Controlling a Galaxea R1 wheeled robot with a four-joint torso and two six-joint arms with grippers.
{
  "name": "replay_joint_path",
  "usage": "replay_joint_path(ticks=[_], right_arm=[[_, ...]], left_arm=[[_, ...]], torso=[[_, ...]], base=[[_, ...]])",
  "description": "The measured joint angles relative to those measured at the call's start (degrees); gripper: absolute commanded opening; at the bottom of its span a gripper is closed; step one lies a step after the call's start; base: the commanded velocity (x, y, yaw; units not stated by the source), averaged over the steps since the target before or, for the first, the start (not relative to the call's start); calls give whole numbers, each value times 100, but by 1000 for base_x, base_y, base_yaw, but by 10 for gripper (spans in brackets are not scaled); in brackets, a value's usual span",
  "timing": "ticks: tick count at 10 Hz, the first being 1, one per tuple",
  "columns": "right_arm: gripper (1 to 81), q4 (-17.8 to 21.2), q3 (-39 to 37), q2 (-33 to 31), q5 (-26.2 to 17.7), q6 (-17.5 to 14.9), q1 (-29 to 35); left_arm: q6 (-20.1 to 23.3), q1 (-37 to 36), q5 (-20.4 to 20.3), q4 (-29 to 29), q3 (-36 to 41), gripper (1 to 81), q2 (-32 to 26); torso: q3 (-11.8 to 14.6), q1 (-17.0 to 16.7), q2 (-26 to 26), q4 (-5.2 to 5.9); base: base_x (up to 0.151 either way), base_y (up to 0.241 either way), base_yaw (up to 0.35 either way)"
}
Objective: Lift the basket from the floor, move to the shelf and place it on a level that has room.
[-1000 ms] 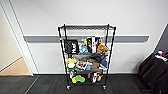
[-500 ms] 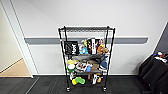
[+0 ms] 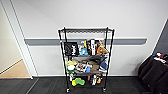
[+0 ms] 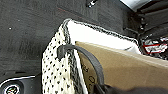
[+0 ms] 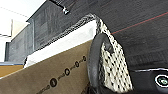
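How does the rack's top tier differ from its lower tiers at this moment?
The top tier is bare wire with nothing standing on it; the lower tiers are crowded with boxes, bottles and other goods. The top tier sits above the grey wall rail; the lower tiers sit at or below it. All share the same black wire rack and its corner posts.
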Motion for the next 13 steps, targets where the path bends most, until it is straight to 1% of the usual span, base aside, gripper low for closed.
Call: replay_joint_path(ticks=[4,5,7,9,12,13], right_arm=[[10,0,0,7,35,-9,-61],[10,-2,0,16,24,-16,-80],[10,-2,-12,20,9,-16,-116],[10,-2,-54,38,17,-16,-166],[10,-2,-98,94,13,-16,-196],[10,-2,-98,94,17,-16,-212]], left_arm=[[0,130,-57,79,-1,10,11],[0,213,-60,82,-6,10,11],[-4,356,-154,82,-6,10,11],[-2,364,-201,82,-6,10,12],[-2,358,-219,82,-6,10,11],[-2,358,-219,82,-6,10,11]], torso=[[9,0,0,-11],[63,0,0,-11],[308,-2,-2,-11],[378,-11,-9,-11],[371,-11,-11,-11],[371,-11,-11,-11]], base=[[0,0,0],[0,0,0],[0,0,0],[0,0,0],[0,0,0],[75,0,0]])
